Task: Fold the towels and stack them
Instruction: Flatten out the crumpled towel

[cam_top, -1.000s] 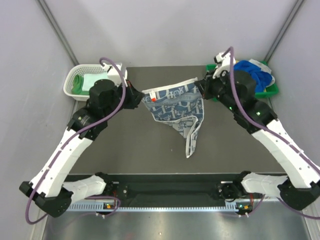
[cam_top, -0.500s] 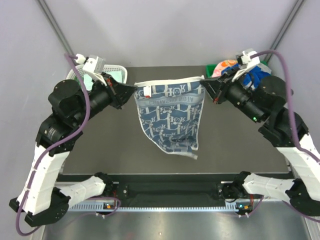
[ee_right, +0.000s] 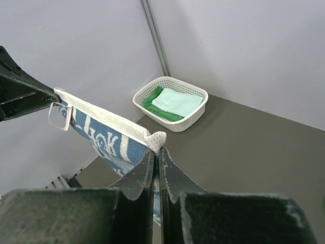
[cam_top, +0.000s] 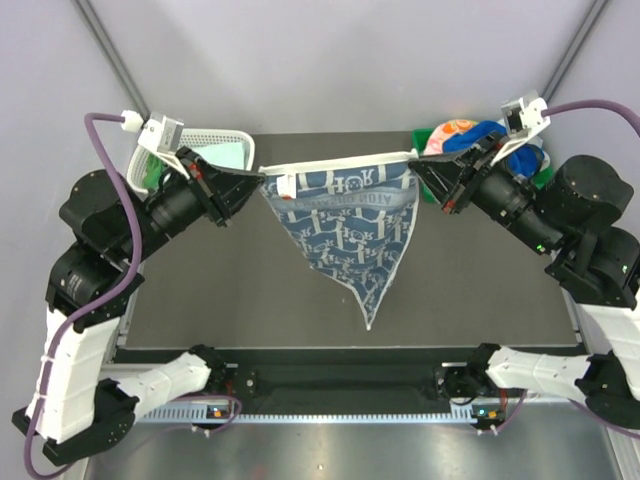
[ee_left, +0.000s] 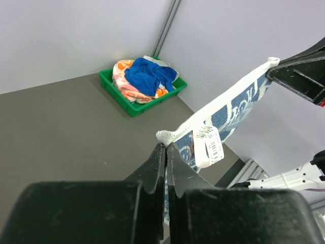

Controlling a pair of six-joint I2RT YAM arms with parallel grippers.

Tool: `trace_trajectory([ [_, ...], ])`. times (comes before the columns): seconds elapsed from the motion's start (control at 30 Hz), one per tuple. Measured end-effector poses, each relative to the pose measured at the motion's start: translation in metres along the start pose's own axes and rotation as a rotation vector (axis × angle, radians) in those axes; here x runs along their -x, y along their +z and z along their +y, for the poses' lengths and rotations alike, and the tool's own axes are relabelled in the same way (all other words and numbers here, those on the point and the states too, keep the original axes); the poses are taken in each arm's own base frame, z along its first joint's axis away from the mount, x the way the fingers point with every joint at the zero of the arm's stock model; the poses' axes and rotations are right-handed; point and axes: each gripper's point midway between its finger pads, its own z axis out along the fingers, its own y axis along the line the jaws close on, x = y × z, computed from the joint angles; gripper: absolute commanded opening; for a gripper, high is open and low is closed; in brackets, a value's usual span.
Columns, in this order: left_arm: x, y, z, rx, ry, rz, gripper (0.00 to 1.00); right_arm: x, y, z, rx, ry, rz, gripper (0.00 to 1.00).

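1. Dark grey table (cam_top: 180, 300) below me, blue-patterned towel (cam_top: 345, 235) hanging above it, stretched between my arms.
2. My left gripper (cam_top: 261, 179) pinches one top corner tight.
3. My right gripper (cam_top: 413, 166) pinches the other.

Soft woven cloth towel (cam_top: 345, 235), matt dark table (cam_top: 250, 290), glossy green plastic tray (ee_left: 133, 108)

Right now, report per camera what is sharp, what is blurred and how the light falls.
Top view: even soft light, the patterned towel crisp, no hard shadow on the table. Left wrist view: the left gripper dark and soft up close, the green tray sharp. Right wrist view: the right gripper likewise blurred, the white basket clear.
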Motion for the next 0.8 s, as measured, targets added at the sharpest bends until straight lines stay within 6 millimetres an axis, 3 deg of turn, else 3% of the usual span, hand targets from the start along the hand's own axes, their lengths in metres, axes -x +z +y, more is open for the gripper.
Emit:
trace_trajectory([
  [0.17, 0.002, -0.001, -0.002, -0.005, -0.01, 0.0, 0.0, -0.003, -0.001, 0.0, -0.002, 0.004, 0.012, 0.0],
  [0.33, 0.007, 0.012, 0.0, 0.009, -0.021, 0.003, 0.0, 0.003, -0.004, -0.001, -0.008, 0.007, 0.005, 0.0],
  [0.53, 0.008, 0.054, 0.02, 0.079, -0.033, 0.025, 0.0, 0.02, 0.011, -0.011, -0.089, -0.012, -0.025, 0.0],
  [0.63, 0.001, 0.087, 0.049, 0.132, -0.074, 0.057, 0.0, 0.015, 0.034, -0.029, -0.147, -0.034, -0.002, 0.0],
  [0.73, -0.011, 0.123, 0.101, 0.214, -0.149, 0.09, 0.0, -0.002, 0.07, -0.08, -0.252, -0.045, 0.051, 0.0],
  [0.8, -0.028, 0.149, 0.145, 0.273, -0.213, 0.127, 0.0, -0.027, 0.103, -0.12, -0.295, -0.03, 0.12, 0.0],
])
